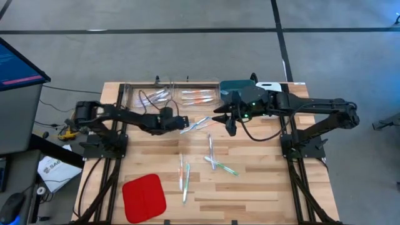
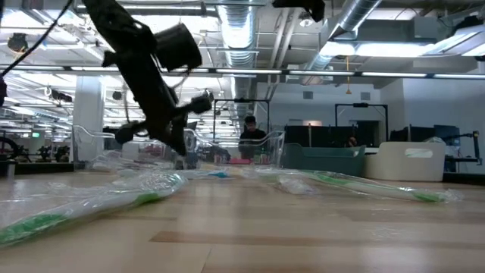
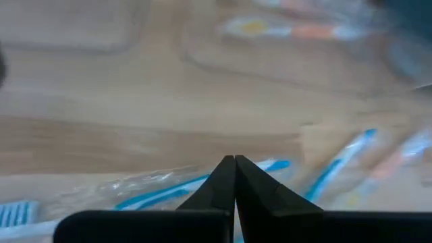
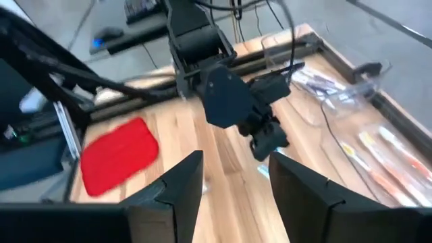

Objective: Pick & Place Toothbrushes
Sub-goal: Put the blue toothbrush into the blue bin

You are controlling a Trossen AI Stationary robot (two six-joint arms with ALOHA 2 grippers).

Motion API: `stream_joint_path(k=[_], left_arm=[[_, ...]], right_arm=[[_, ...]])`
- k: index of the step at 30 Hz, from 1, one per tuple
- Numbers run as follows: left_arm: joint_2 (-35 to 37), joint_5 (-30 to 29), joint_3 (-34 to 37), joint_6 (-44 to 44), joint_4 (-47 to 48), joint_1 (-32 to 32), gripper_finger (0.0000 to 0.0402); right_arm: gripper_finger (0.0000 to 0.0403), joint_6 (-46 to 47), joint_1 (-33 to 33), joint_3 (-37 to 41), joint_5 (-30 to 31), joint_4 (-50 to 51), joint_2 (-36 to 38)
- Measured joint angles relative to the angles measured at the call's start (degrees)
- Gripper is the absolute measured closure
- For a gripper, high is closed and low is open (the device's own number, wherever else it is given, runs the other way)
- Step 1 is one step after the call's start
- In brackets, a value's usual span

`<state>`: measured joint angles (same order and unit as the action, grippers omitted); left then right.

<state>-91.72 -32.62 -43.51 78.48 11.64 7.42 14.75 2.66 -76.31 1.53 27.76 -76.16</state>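
While left tool (image 1: 185,123) pinches blue toothbrush (image 3: 162,192), right tool (image 1: 230,122) gapes.

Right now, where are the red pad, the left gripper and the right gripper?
red pad (image 1: 144,197), high view, centre of pad.
left gripper (image 1: 185,122), high view, shut fingertips.
right gripper (image 4: 236,179), right wrist view, gap between open fingers.

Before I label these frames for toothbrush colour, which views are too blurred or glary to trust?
Left wrist view: motion-smeared, the blue-accented wrapped toothbrush beyond the shut left pincer reads only as a streak. Low view: the nearest green-tipped clear-wrapped toothbrush is out of focus, ceiling lights glare. High view: sharp enough.
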Motion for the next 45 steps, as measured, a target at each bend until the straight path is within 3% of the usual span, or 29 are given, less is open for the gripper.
stream_joint_path(k=[5, 15, 21, 27, 31, 33, 40, 45], left_arm=[[-5.55, 1.08, -3.09, 0.24, 0.08, 0.0, 0.0401], [-6.27, 7.27, -3.65, 3.99, 8.36, 0.76, 0.0401], [-5.88, 10.16, -3.76, 6.83, 7.24, -3.13, 0.0401], [-5.88, 9.21, -7.38, 10.76, 7.19, -10.81, 0.0401], [-5.07, 2.58, -10.39, 10.49, 8.41, -14.37, 0.0401], [-4.97, 0.84, -10.58, 10.5, 9.14, -13.47, 0.0401], [-5.07, 3.16, -8.59, 8.44, 12.26, -3.03, 0.0401], [-4.98, 3.29, -8.98, 2.61, 11.41, 2.06, 0.0401]], right_arm=[[0.0256, -0.35, 0.0, 0.0, 0.01, 1.28, 1.97], [0.0287, -3.17, 0.0, 0.0, 0.03, 4.34, 3.25], [0.0291, -3.61, 0.0, 0.0, 0.01, 4.83, 3.22], [0.0291, -4.84, 0.0, 0.0, 0.03, 5.23, 3.22], [0.0291, -4.84, 0.0, 0.0, 0.03, 5.3, 3.22], [0.0291, -4.84, 0.0, 0.0, 0.03, 5.26, 3.22], [0.0291, -4.67, 0.0, 0.0, 0.03, 4.47, 3.22], [0.0291, -2.99, 0.0, 0.0, 0.04, 4.52, 3.22]])
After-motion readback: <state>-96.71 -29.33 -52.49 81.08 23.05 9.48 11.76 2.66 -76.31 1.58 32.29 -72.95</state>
